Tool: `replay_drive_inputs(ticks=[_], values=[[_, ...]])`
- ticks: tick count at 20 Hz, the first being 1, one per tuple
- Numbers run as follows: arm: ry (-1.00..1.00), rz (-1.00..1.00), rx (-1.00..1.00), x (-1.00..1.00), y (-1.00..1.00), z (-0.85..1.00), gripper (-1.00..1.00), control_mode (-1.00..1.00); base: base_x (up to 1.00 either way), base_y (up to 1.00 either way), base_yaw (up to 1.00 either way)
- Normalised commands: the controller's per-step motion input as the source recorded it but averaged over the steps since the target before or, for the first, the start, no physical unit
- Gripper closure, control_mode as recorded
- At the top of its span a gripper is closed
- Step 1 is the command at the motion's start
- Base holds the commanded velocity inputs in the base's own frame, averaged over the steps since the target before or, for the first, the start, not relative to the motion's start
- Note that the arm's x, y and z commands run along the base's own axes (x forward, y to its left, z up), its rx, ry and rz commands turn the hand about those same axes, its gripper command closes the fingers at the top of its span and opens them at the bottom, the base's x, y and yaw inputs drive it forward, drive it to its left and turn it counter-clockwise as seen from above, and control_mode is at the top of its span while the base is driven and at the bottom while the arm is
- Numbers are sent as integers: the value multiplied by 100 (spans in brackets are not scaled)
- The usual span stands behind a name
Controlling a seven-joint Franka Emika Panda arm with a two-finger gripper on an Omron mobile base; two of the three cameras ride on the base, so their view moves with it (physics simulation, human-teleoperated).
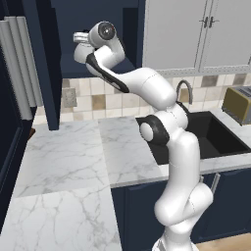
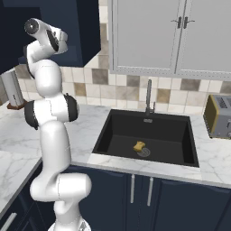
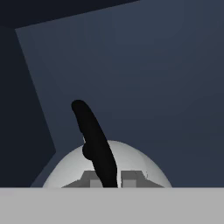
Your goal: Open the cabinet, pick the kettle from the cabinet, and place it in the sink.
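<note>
The navy cabinet (image 1: 93, 19) stands open, its door (image 1: 46, 63) swung out to the left. Inside it, the white-silver dome of the kettle (image 3: 140, 164) sits low in the hand view, with its black arched handle (image 3: 94, 140) rising across it. My gripper (image 3: 109, 180) is shut on the base of that handle, one fingertip (image 3: 89, 179) on each side. From the left base view my hand (image 1: 82, 38) reaches up into the cabinet opening. The black sink (image 2: 117, 131) lies to the right, below and apart from the arm.
A steel gooseneck faucet (image 2: 149, 97) stands behind the sink, and a yellow sponge (image 2: 140, 145) lies in the basin. A toaster (image 2: 221, 115) sits at the right. Light grey cabinets (image 2: 149, 36) hang above the sink. A tall navy unit with grey bar handles (image 1: 19, 68) borders the left.
</note>
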Motion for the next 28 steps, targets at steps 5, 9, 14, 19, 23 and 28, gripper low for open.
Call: replay_drive_inputs(ticks=[5,9,14,19,23,28], values=[[3,-3,4,-12,-4,24,100,-100,0,0,0],[8,-2,3,-13,-7,24,100,-100,0,0,0],[8,-1,0,-19,-8,18,100,-100,0,0,0],[3,0,0,-23,-10,17,100,-100,0,0,0],[0,0,0,-33,-9,4,100,-100,0,0,0],[0,0,0,-43,-6,-1,100,-100,0,0,0]])
